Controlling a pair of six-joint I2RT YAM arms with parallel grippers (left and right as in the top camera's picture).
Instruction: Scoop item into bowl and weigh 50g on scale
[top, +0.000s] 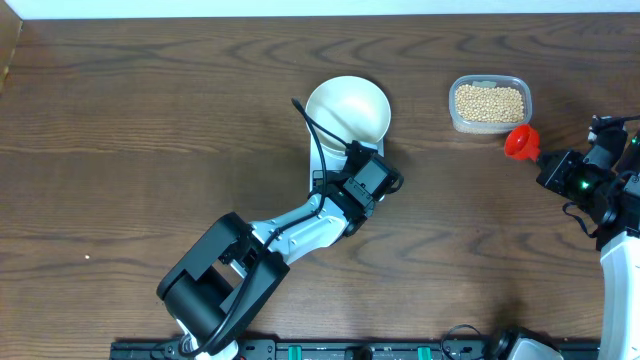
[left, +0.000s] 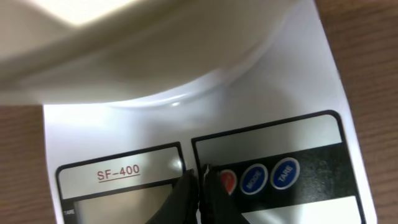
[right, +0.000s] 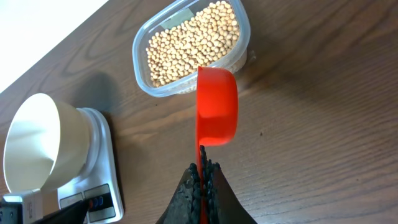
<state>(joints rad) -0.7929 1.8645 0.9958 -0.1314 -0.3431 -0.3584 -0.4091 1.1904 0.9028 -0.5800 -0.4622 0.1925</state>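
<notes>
The item (top: 489, 103), small round beige beans, lies heaped in a clear tub (top: 455, 118) at about 3 o'clock from the bowl (top: 347, 108). I judge the beans hard, smooth and light, each one apt to roll and bounce off the desk (top: 150, 120) if spilled. They are too small and slippery to pinch, so they are best taken with the red scoop (right: 216, 106), dipped in low and lifted level. The scoop looks like stiff plastic. The right jaws are clamped on the end of its handle, which sets the cup far out and makes it easy to tip; it hangs at 5 o'clock from the tub, and no beans show in it. The bowl seems rigid and light and sits on the scale (left: 249, 112), toward its 12 o'clock end, so I would leave it alone. The left jaws are pressed together and grip nothing. They are poised over the scale's front panel just beside the red button (left: 227, 180); whether they touch it I cannot tell. By count: one bowl, one scale, one tub, one scoop, three round buttons, and far too many beans to number.
</notes>
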